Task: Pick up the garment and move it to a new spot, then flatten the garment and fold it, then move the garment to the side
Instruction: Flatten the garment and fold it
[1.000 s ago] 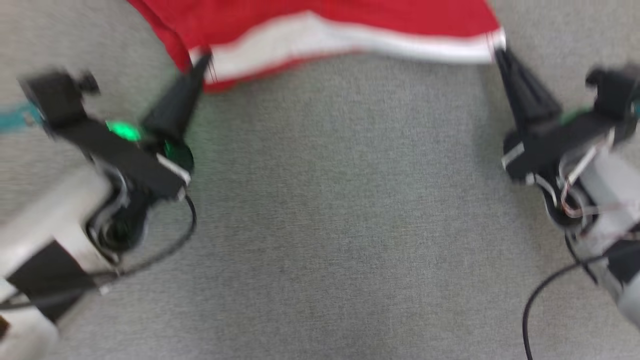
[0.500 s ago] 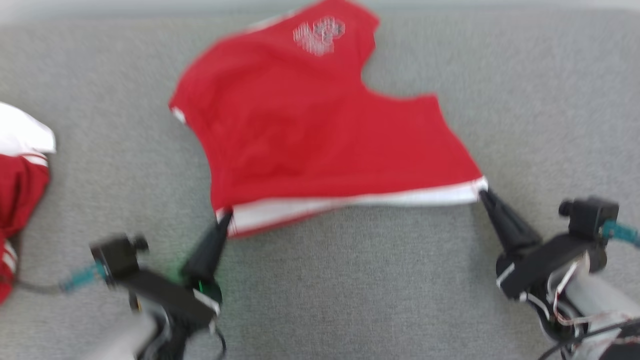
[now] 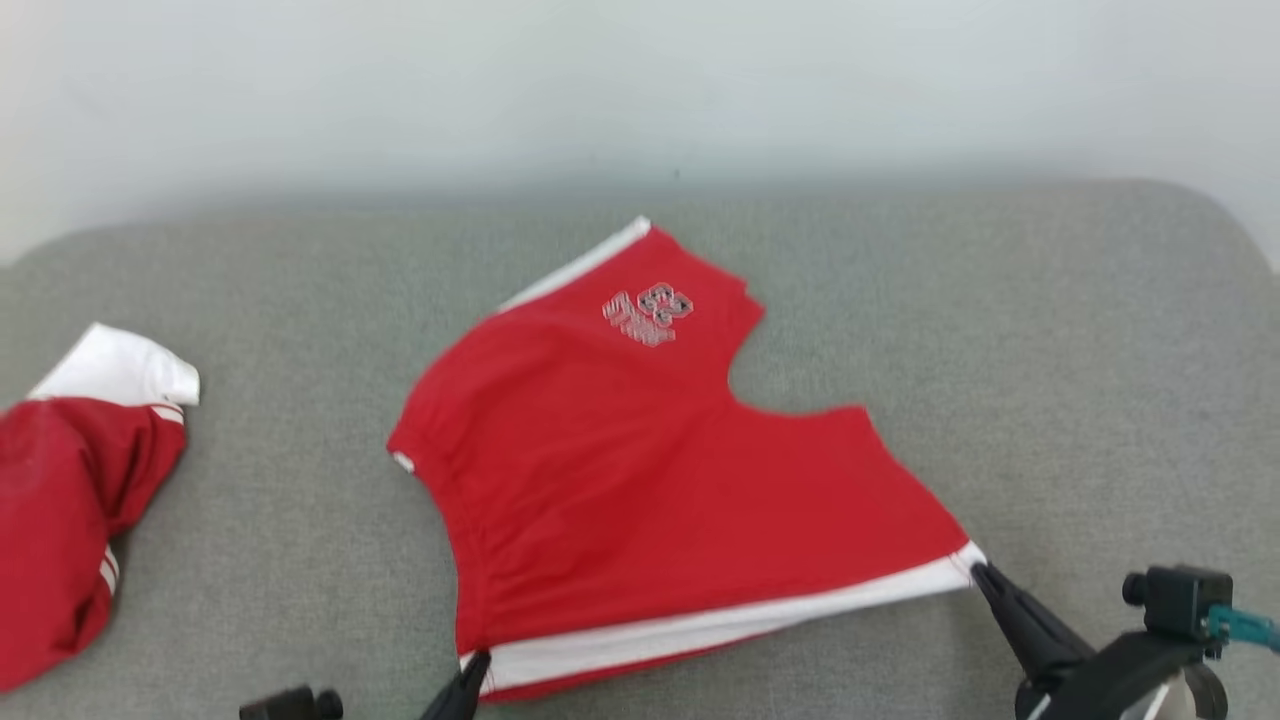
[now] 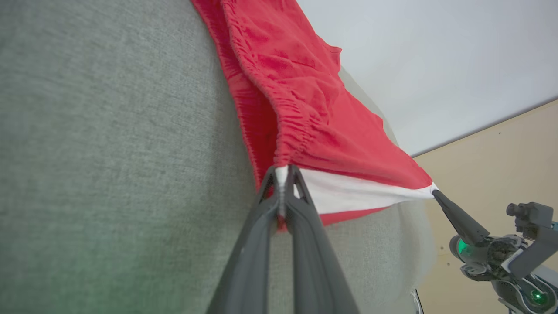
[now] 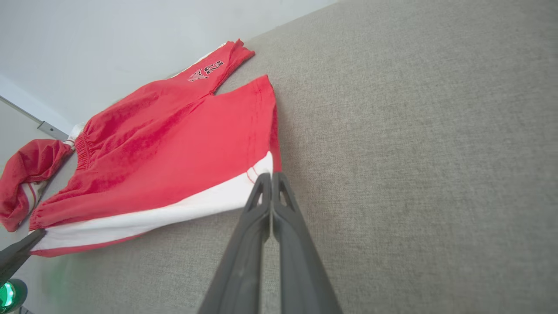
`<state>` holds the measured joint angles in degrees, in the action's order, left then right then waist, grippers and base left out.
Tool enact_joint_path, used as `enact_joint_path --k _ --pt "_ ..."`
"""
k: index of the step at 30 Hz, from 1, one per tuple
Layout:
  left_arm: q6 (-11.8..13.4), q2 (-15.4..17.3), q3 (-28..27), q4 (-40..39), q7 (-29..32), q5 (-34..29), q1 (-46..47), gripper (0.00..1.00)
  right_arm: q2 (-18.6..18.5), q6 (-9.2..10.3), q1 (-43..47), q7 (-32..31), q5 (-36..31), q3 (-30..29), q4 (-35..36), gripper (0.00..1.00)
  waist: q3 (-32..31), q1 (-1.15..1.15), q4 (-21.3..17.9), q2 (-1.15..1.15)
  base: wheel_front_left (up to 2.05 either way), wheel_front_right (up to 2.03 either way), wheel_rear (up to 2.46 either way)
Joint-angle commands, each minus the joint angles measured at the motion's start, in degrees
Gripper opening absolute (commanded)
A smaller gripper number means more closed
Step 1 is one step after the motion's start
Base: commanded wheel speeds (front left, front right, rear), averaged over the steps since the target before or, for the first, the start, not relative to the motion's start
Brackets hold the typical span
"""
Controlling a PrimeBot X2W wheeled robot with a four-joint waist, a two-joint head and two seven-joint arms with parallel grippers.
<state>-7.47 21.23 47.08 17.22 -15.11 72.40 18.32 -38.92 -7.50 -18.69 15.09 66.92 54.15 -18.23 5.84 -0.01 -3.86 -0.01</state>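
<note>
Shorts: one red pair of shorts [image 3: 640, 480], spread out in the middle of the head view on a grey cushion [image 3: 1050, 350].
Markings: one white band [image 3: 720, 625] along the edge nearest the bottom of the frame, and one pale badge [image 3: 648, 312] on the leg toward the top (its lettering is too blurred to read).
Left gripper: the left gripper [image 4: 282, 172] rises from the bottom middle of its wrist view. Its two fingers are pressed together on the shorts' corner where the gathered waistband meets the white band.
Right gripper: the right gripper [image 5: 271, 176] comes up from the bottom middle of its wrist view. Both fingers are closed on the other end of the white band, at the lower right of the head view.
Between them: the white band runs stretched from one pinched corner to the other.
Other cloth: one red bundle [image 3: 70, 500] with white trim, at the left edge of the head view, well apart from the shorts.
Background: one pale wall [image 3: 640, 80] across the top of the head view.
</note>
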Motion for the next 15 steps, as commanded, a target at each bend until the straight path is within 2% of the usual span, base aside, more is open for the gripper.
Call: enact_joint_path --k 1,8,15 --pt "0.0 0.1 -0.3 0.4 0.0 -0.6 -2.3 0.00 -0.7 0.03 1.9 0.1 0.5 -0.5 0.6 0.00 -4.1 0.01 -0.4 0.01 0.00 0.00 0.00" --pt "0.0 -0.2 -1.8 0.3 -0.1 -2.2 -7.2 0.00 -2.3 0.03 7.0 0.1 1.2 0.0 2.9 0.00 -6.4 0.01 -0.3 0.01 0.00 0.00 0.00" --pt "0.0 1.0 0.6 1.8 -0.1 -2.5 -11.7 0.00 -5.2 0.03 11.3 0.1 2.8 3.8 5.5 0.00 -8.5 0.01 0.4 0.01 0.00 0.00 0.00"
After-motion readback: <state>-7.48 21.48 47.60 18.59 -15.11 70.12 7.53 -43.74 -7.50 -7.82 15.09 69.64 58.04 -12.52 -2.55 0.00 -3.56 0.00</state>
